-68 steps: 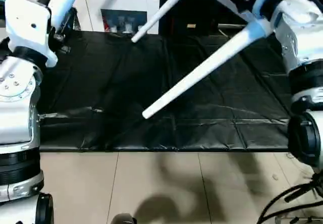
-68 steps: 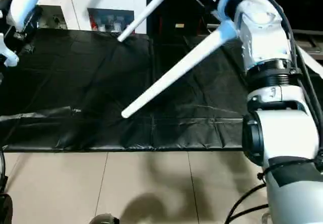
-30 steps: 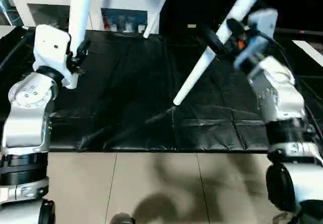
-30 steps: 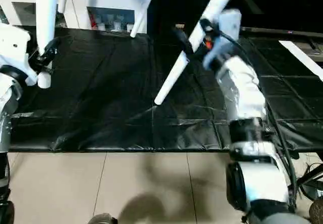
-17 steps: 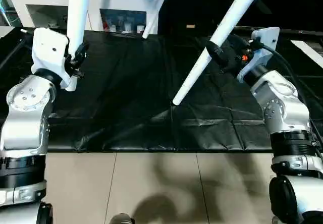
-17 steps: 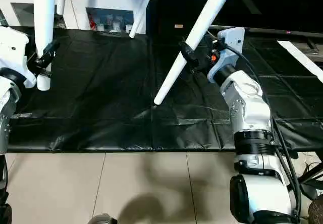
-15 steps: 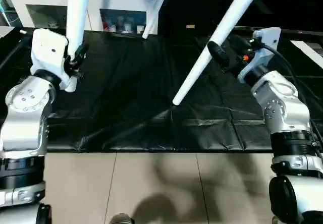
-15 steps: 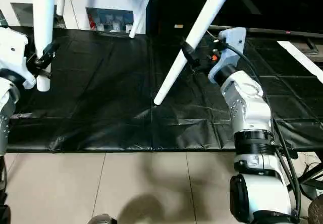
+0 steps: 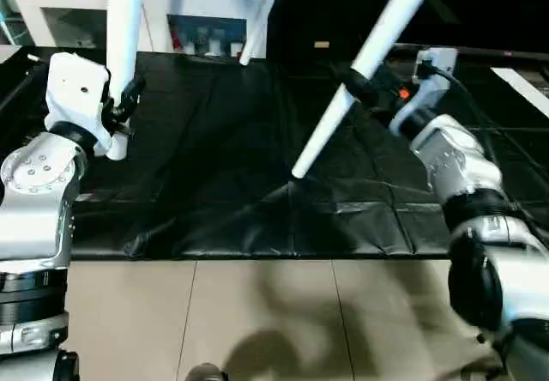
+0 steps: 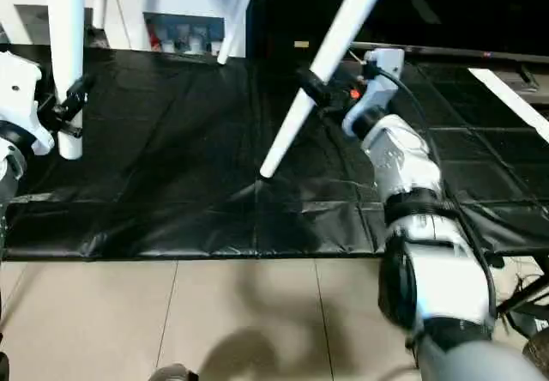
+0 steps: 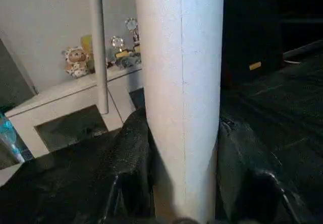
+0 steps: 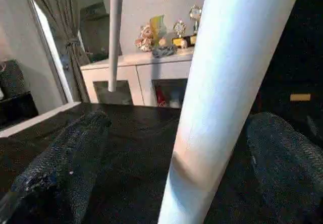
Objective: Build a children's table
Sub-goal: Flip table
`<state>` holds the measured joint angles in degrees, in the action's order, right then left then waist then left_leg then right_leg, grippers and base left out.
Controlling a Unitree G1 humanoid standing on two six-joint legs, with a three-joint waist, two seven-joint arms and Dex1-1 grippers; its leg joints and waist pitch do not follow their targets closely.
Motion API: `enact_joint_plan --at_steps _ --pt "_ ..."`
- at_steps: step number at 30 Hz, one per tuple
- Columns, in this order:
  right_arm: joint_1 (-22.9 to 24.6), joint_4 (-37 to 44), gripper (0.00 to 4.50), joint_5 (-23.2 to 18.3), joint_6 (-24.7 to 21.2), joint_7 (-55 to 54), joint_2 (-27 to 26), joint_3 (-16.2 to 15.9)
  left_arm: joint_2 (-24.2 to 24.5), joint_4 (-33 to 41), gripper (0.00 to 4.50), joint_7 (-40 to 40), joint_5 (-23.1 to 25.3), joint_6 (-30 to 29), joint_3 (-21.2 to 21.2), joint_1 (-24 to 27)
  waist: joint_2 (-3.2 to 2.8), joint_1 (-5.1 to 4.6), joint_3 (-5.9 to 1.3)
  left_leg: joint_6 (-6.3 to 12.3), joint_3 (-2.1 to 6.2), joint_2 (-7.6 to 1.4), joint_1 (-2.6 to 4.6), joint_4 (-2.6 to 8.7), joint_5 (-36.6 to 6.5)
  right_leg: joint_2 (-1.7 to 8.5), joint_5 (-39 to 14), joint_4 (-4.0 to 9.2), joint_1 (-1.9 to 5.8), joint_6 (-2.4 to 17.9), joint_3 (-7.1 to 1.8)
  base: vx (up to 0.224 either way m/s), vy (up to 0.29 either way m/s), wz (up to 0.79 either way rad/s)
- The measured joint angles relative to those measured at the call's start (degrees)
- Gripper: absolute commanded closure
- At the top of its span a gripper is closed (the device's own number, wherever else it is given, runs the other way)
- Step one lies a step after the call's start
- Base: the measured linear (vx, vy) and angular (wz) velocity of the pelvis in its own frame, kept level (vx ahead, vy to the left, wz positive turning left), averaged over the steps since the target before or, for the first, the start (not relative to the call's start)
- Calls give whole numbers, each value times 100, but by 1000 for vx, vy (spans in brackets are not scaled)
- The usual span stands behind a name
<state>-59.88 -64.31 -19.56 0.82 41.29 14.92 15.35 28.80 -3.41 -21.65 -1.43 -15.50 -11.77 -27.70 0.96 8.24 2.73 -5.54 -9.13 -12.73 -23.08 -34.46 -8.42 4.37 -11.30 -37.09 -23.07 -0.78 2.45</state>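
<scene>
— How do the left gripper's [image 9: 127, 106] fingers stand?

— In the left wrist view the two black fingers [image 11: 135, 158] press against both sides of a white table leg [image 11: 179, 82], so they are clamped on it. From the head views that leg [image 9: 123, 46] stands nearly upright, its lower end just beside the wrist and above the black mat [image 9: 214, 166], its upper part running out of the top of the picture.

— And the right gripper [image 9: 356, 85]?

— Its fingers [image 12: 70, 153] are spread wide in the right wrist view, with a second white leg [image 12: 227, 93] passing between them; neither pad is seen pressing the tube. In the head views this leg [image 9: 360, 72] slants steeply, its narrow tip near the middle of the mat and close to a crease in it, while the thicker end rises up and to the right out of the frame. Whether the tip touches the mat cannot be told.

— What lies further out?

— A third white leg [image 10: 236, 16] hangs down at the far edge of the mat, tilted. Behind it stands a white cabinet [image 10: 154, 8] with glass doors and small items on top. The mat covers the work table between the two silver forearms, and pale floor tiles [image 9: 257, 321] lie nearer the robot. The top of the children's table is out of sight above.
</scene>
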Motion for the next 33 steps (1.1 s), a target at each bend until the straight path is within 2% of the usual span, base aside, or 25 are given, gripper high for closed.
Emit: enact_joint_plan --at_steps 6,10,12,13,16,19,22,26,30,33 --pt "27 -32 0 -107 -34 684 5 19 10 -304 294 0 -8 46 -73 16 -7 9 5 0 -1 -2 -5 0 0 0 0 2 -4 0 -1 0 0 0" --pt "253 263 0 -180 -17 1147 5 34 -8 -612 294 0 -50 115 -92 37 -14 34 8 0 -1 -5 -9 0 0 -3 -5 5 -4 3 2 0 0 0" --pt "409 594 0 -259 -39 1391 -58 -16 -68 -744 294 -25 -90 194 -77 68 -14 34 9 1 -3 -5 -8 -1 0 -3 -6 6 -4 3 -1 0 0 0" --pt "422 815 0 -288 -78 1552 -145 -106 -144 -824 294 -104 -98 214 33 85 -16 25 10 1 -3 -5 -8 0 0 -3 -6 6 -5 4 -1 0 0 0" --pt "689 1874 0 -430 -362 1739 -438 -462 -420 -931 294 -267 -171 405 458 87 -11 93 7 1 1 -12 -6 2 0 -3 -7 11 5 2 13 0 0 0" --pt "1329 2976 0 -574 -703 1738 -423 -553 -449 -1151 294 -331 -211 565 525 101 -9 153 5 1 8 -10 5 3 0 -1 -12 18 24 -6 12 0 0 0" --pt "1823 3498 0 -572 -888 1681 -381 -678 -450 -1381 294 -326 -215 591 485 155 -12 130 7 0 16 -9 5 6 0 0 -12 18 17 -5 7 0 0 0" --pt "1927 3546 0 -369 -825 1621 -382 -852 -455 -1356 294 -288 -250 595 481 333 -53 137 23 0 30 -9 6 15 -1 -1 -12 15 18 -5 12 0 0 0" --pt "1968 3552 0 -218 -771 1369 -382 -916 -468 -1053 294 -166 -294 623 476 596 -51 120 20 0 40 -9 8 22 -1 -1 -12 16 18 -6 13 0 0 0" --pt "1991 3542 0 -179 -770 1157 -380 -906 -473 -843 294 -107 -336 713 422 819 -46 59 17 0 41 -8 9 23 -1 -1 -14 19 16 -9 9 0 0 0"
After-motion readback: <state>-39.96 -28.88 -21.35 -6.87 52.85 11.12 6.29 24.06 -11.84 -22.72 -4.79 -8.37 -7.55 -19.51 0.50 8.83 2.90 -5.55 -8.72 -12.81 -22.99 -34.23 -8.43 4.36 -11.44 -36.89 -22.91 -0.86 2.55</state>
